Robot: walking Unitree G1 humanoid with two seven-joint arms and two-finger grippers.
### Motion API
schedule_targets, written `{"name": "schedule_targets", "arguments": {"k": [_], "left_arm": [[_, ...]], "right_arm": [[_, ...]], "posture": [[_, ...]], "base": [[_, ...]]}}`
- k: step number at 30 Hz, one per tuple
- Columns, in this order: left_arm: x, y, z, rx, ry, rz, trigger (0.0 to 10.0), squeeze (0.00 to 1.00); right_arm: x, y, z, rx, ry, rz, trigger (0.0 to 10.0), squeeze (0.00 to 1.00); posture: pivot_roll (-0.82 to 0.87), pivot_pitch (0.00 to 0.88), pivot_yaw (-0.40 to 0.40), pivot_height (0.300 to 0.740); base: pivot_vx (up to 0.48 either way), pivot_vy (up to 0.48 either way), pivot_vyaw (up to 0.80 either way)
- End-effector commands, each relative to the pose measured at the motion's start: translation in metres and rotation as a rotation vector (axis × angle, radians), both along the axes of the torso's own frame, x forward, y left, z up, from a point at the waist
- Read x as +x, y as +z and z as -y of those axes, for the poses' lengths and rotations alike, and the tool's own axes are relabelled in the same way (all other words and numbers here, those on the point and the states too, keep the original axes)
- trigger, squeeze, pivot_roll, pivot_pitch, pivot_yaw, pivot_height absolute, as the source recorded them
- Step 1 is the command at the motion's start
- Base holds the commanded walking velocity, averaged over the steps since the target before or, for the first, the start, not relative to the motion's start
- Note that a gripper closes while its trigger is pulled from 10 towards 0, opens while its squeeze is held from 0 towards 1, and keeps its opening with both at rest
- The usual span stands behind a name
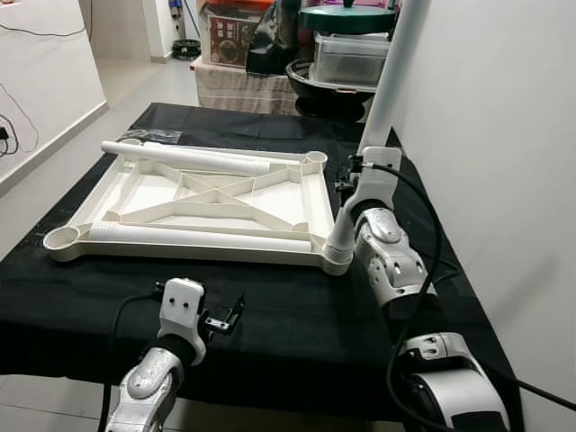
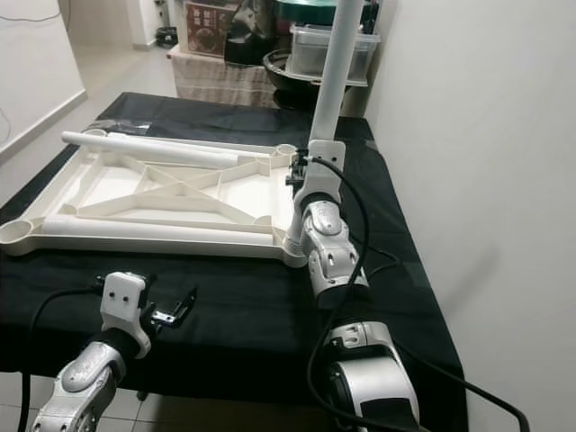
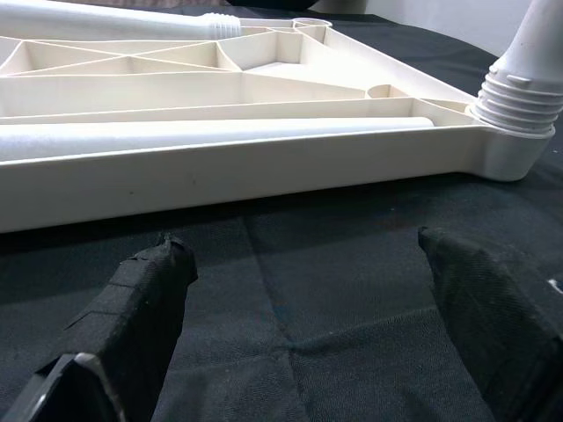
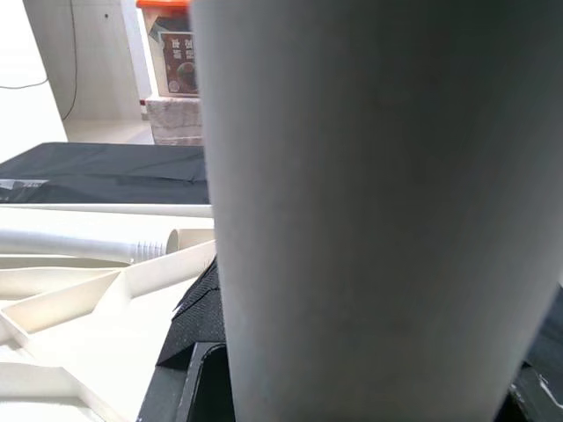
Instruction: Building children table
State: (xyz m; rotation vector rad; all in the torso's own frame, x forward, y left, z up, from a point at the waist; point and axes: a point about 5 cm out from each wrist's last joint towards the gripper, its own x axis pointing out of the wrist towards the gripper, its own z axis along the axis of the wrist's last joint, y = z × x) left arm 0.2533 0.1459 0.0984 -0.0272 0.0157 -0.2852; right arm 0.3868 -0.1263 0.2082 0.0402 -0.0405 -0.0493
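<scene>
An upside-down cream tabletop (image 1: 193, 202) with ribbed underside lies on the black-covered table (image 1: 297, 333). Two white legs lie inside it, one along the far side (image 1: 184, 157) and one along the near side (image 1: 198, 238). A third white leg (image 1: 387, 81) stands upright with its threaded end (image 1: 339, 247) in the near right corner socket. My right gripper (image 1: 353, 180) is shut on this leg a little above the socket; one black finger (image 4: 198, 352) shows beside it. My left gripper (image 3: 308, 255) is open just above the cloth in front of the tabletop's near edge, holding nothing.
A white wall (image 1: 504, 135) runs close along the table's right side. Stacked boxes and plastic containers (image 1: 346, 54) stand behind the far edge. A clear plastic bag (image 1: 148, 137) lies at the far left corner. Tiled floor (image 1: 54, 171) opens to the left.
</scene>
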Motion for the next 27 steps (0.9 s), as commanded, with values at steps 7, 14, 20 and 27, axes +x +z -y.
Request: {"name": "schedule_targets", "arguments": {"k": [7, 14, 20, 27], "left_arm": [[0.0006, -0.0022, 0.0042, 0.001, -0.019, 0.002, 10.0, 0.0], [0.0013, -0.002, 0.0042, 0.003, -0.021, 0.004, 10.0, 0.0], [0.0008, -0.0021, 0.0045, 0.003, -0.024, 0.005, 10.0, 0.0], [0.0009, -0.0022, 0.0045, 0.005, -0.025, 0.006, 10.0, 0.0]], "right_arm": [[-0.0015, -0.0102, 0.0074, 0.006, -0.027, -0.06, 10.0, 0.0], [-0.0028, -0.012, 0.0053, 0.011, -0.023, -0.063, 10.0, 0.0], [-0.0036, -0.0134, 0.0054, 0.023, -0.029, -0.064, 10.0, 0.0], [-0.005, -0.0133, 0.0051, 0.034, -0.032, -0.058, 10.0, 0.0]], "posture": [[0.01, 0.0, -0.079, 0.74], [0.01, 0.0, -0.078, 0.74], [0.01, 0.0, -0.078, 0.74], [0.01, 0.0, -0.075, 0.74]], "base": [[0.0, 0.0, 0.0], [0.0, 0.0, 0.0], [0.0, 0.0, 0.0], [0.0, 0.0, 0.0]]}}
